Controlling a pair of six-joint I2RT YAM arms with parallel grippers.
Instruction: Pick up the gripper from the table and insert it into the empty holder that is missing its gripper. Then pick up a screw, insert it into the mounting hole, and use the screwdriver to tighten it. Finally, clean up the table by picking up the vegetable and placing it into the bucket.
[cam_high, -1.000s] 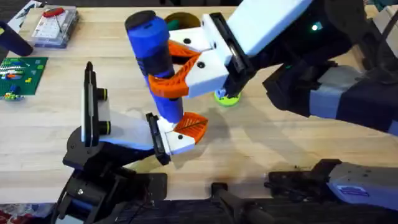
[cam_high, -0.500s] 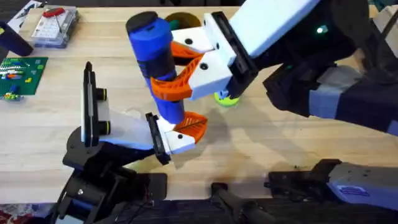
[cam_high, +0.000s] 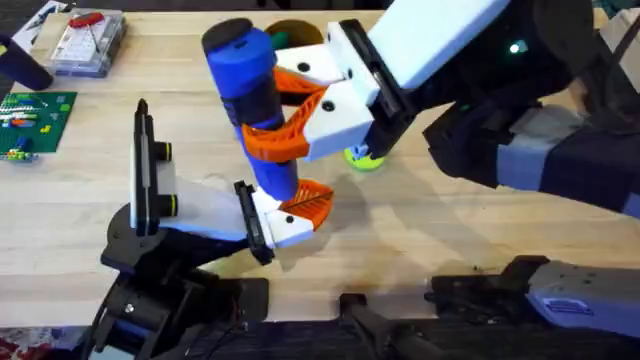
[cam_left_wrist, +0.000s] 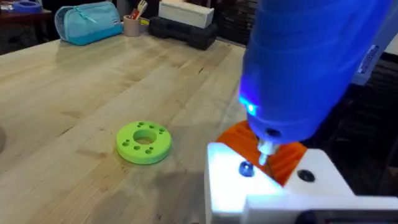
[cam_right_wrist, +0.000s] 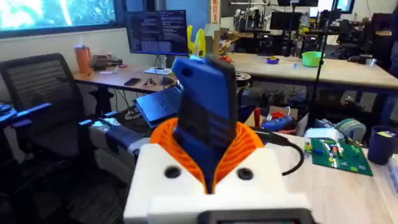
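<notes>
My right gripper (cam_high: 272, 118) is shut on the bright blue screwdriver (cam_high: 245, 70), its orange pads clamping the barrel. The screwdriver (cam_right_wrist: 205, 106) stands nearly upright, bit down. Its thin bit (cam_left_wrist: 266, 148) meets the white body of my left gripper (cam_high: 298, 207), beside a dark screw head (cam_left_wrist: 247, 168) and in front of an orange ribbed pad (cam_left_wrist: 239, 137). A blue light glows on the screwdriver (cam_left_wrist: 305, 62). The orange-yellow bucket (cam_high: 298, 32) peeks out behind the screwdriver at the table's far side. A bit of dark green, which may be the vegetable (cam_high: 277, 41), shows at its edge.
A bright green disc with holes (cam_high: 365, 157) lies on the table just right of the grippers, also the disc (cam_left_wrist: 143, 142). A clear parts box with a red-handled tool (cam_high: 88, 40) and a green circuit board (cam_high: 35, 118) sit far left.
The right arm has held still. The screwdriver stays upright on the left gripper's body.
</notes>
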